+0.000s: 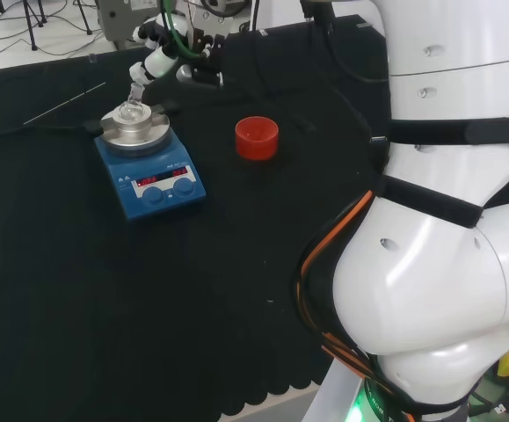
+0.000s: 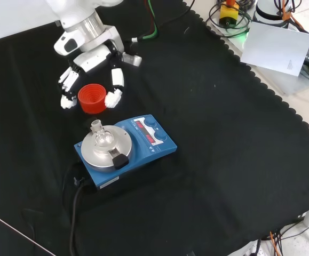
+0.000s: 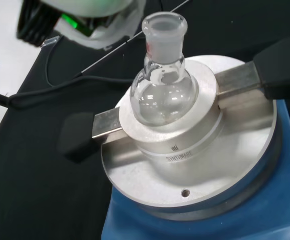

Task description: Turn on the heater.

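The heater (image 1: 168,200) is a blue box with a red-lit display and two blue knobs (image 1: 151,194) on its front. A round metal block (image 3: 185,155) sits on it and cradles a small clear round flask (image 3: 162,95) standing upright. In the front view the heater (image 2: 143,156) lies mid-cloth with its knobs (image 2: 151,121) on the right side. My hand (image 2: 90,58) hangs open above and left of it, fingers (image 2: 114,90) spread and relaxed, holding nothing. The head view puts the hand (image 1: 153,54) just beyond the flask (image 1: 133,112), clear of the knobs.
A red ribbed cup (image 1: 257,138) stands right of the heater in the head view; in the front view the red cup (image 2: 92,98) shows between my fingers. A thin rod (image 1: 65,103) and the heater's black cable (image 2: 74,205) lie on the cloth.
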Robot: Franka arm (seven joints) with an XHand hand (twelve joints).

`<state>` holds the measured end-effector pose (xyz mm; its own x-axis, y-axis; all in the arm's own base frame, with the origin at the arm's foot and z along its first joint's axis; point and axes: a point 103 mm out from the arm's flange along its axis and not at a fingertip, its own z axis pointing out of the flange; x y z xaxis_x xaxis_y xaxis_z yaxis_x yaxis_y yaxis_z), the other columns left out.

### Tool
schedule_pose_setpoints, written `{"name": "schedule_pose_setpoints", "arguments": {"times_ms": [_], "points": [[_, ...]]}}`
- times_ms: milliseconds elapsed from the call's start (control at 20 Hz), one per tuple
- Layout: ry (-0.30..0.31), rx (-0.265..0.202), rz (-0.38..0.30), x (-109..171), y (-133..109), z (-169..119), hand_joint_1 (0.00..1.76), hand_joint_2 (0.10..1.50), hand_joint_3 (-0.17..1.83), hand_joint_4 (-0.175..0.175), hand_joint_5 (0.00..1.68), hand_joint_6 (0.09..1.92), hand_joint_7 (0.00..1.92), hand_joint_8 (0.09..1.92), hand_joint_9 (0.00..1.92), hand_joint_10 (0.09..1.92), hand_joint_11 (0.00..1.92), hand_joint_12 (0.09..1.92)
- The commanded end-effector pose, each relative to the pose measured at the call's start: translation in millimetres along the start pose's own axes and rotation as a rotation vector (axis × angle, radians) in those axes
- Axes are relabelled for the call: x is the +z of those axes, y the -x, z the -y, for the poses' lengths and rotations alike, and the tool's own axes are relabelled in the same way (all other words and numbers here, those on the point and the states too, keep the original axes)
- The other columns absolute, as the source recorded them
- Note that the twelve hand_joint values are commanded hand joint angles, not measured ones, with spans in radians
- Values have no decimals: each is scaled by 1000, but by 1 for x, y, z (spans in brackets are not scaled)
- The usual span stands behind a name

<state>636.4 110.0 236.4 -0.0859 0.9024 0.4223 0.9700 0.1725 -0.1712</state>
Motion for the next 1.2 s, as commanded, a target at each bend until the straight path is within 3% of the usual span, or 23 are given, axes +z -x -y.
{"name": "schedule_pose_setpoints", "arguments": {"times_ms": [50, 250, 450, 650, 800, 1200], "points": [[4, 4, 36, -25, -6, 26, 886, 566, 624, 0, 371, 207, 289, 697, 493, 720, 180, 1460], [-4, 16, 70, -35, -5, 39, 883, 567, 624, 0, 377, 199, 289, 697, 503, 719, 184, 1458], [-13, 20, 152, -45, -4, 56, 888, 573, 621, -2, 386, 170, 381, 705, 582, 702, 302, 1416], [-58, 29, 280, -56, -7, 76, 966, 594, 660, -20, 431, 131, 803, 679, 992, 561, 742, 1239], [-106, 41, 323, -64, -6, 90, 1048, 622, 690, -39, 451, 109, 1071, 711, 1275, 469, 1093, 1019], [-169, 57, 434, -71, -8, 129, 1155, 662, 674, -73, 494, 121, 1324, 792, 1571, 434, 1630, 658]]}}
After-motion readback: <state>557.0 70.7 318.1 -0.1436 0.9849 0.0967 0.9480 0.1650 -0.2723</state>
